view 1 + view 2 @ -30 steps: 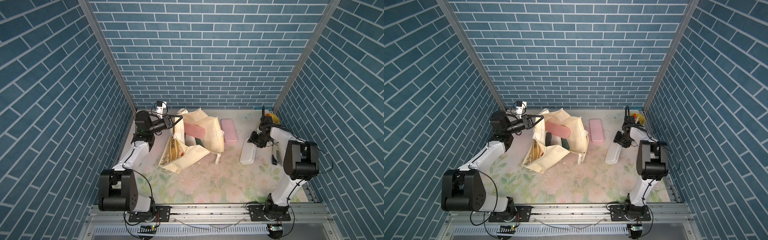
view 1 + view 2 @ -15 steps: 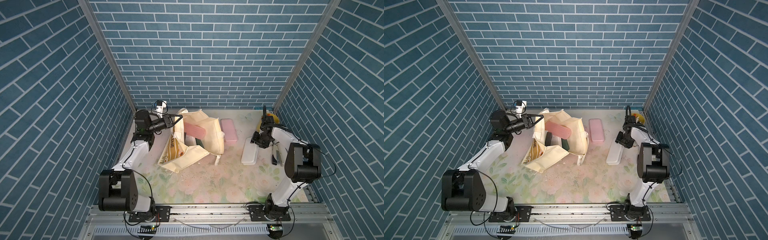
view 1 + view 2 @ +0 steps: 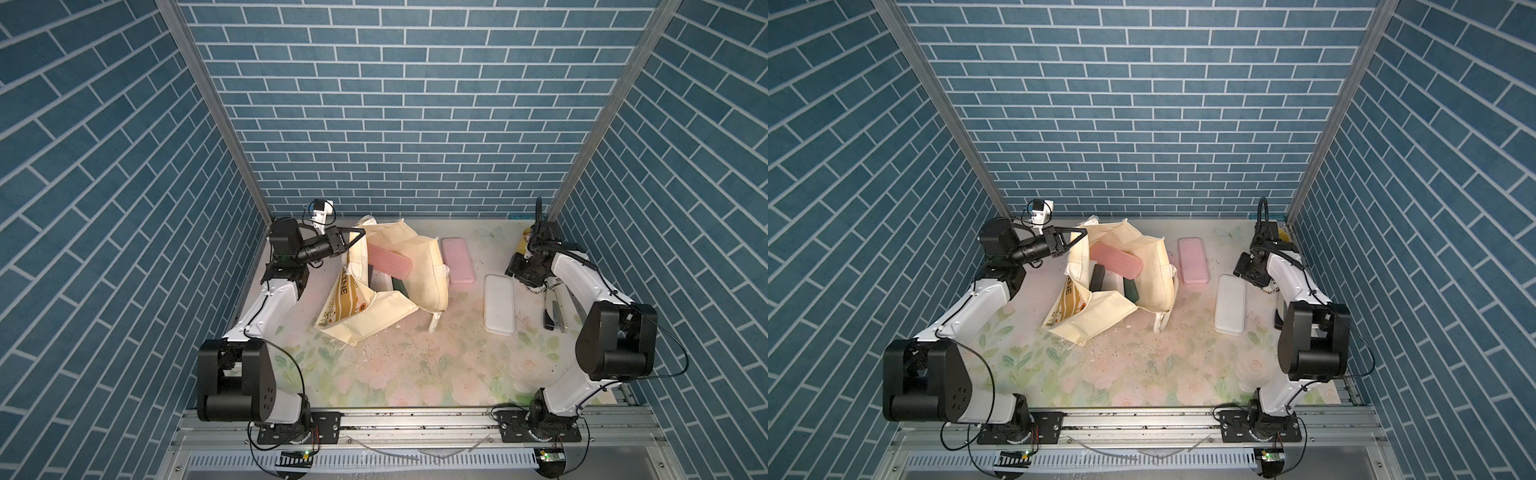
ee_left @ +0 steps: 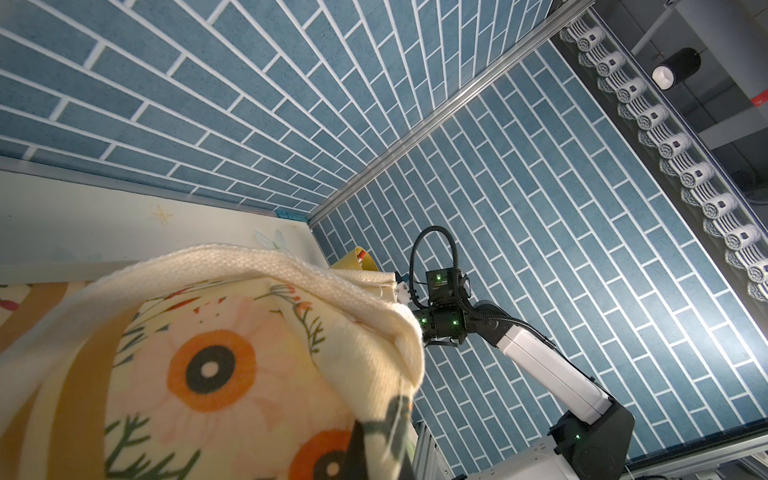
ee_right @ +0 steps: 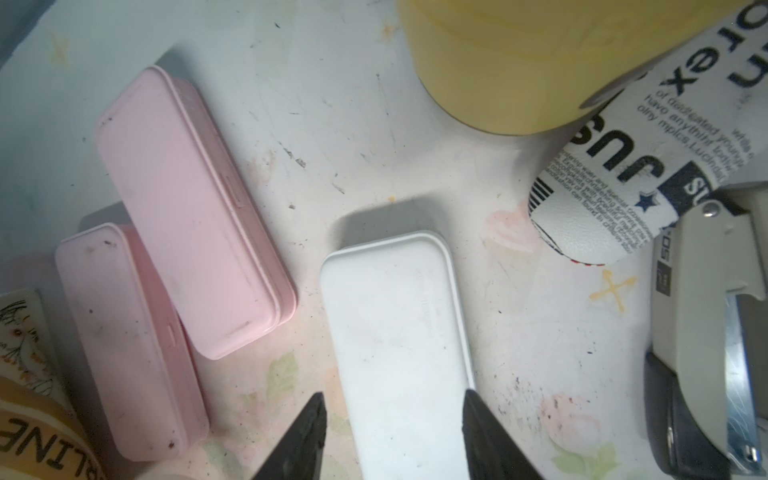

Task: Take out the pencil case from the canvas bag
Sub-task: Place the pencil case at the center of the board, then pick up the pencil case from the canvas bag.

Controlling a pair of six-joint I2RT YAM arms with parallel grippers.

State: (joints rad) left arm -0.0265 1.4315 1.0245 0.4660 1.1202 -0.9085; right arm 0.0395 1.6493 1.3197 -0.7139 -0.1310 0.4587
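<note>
At ten o'clock, canvas bag (image 3: 424,268): my left gripper (image 3: 362,231) pinches its rim, propping the mouth agape;
Three o'clock, white pencil case (image 3: 498,303): lying out; my right gripper (image 5: 393,392) straddles it, jaws spread

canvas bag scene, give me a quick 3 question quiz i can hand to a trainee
1. True or false: the left gripper is open and clear of the canvas bag.
2. Multiple choice: what pokes out of the bag's mouth? A) a pink pencil case B) a stapler C) a yellow pen pot
3. Short answer: which gripper's fingers stand either side of the end of the white pencil case lying on the table?

Key
1. False: it is shut on the bag's top edge.
2. A
3. The right gripper, with its jaws open.
</note>
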